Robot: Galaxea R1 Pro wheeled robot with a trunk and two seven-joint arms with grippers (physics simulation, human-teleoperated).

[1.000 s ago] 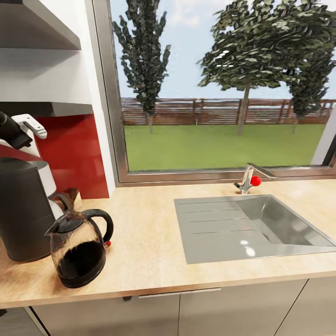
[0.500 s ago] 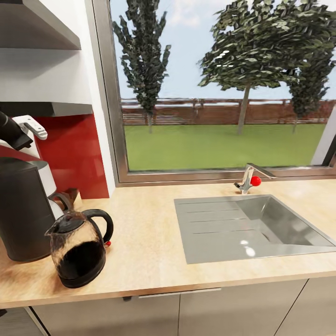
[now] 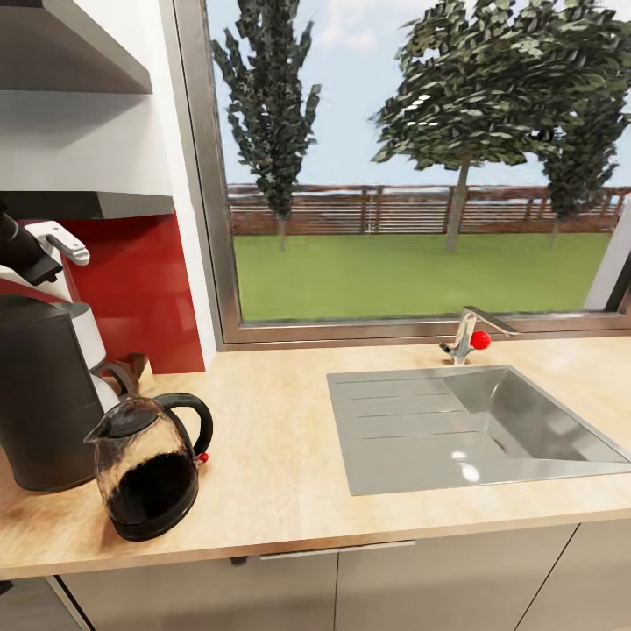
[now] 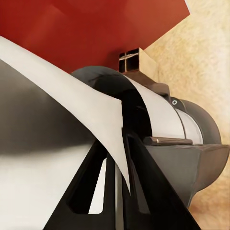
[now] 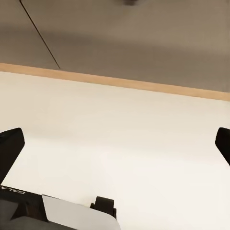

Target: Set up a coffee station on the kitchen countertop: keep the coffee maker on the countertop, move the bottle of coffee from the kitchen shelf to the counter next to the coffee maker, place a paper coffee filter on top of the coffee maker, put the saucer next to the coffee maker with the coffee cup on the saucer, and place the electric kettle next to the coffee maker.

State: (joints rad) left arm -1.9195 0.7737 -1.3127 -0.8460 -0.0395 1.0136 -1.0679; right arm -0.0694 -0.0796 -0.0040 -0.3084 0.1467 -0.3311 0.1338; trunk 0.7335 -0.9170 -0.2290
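Compared with half a second ago, the left arm (image 3: 19, 245) at the edge of the head view has moved slightly down and away from the edge, above the coffee maker (image 3: 39, 390); the kettle, the counter and the sink have not changed.

In the left wrist view the two dark fingers (image 4: 143, 187) of the left gripper (image 4: 116, 184) are pressed nearly together, and a thin white paper coffee filter (image 4: 62, 96) is pinched between them. The sheet spreads out over the dark rounded top of the coffee maker (image 4: 191, 143); I cannot tell if it already touches it.

In the right wrist view the right gripper (image 5: 117, 141) is wide open: one fingertip (image 5: 9, 146) shows at each side edge of the picture, with nothing between them, over a pale floor beside grey cabinet fronts (image 5: 134, 43).

The electric kettle (image 3: 149, 469) stands upright on the countertop (image 3: 280, 447), just beside the coffee maker, in front of it. The steel sink (image 3: 473, 425) lies well apart from the coffee maker, below the window (image 3: 421, 166), with the faucet (image 3: 469, 337) behind it.
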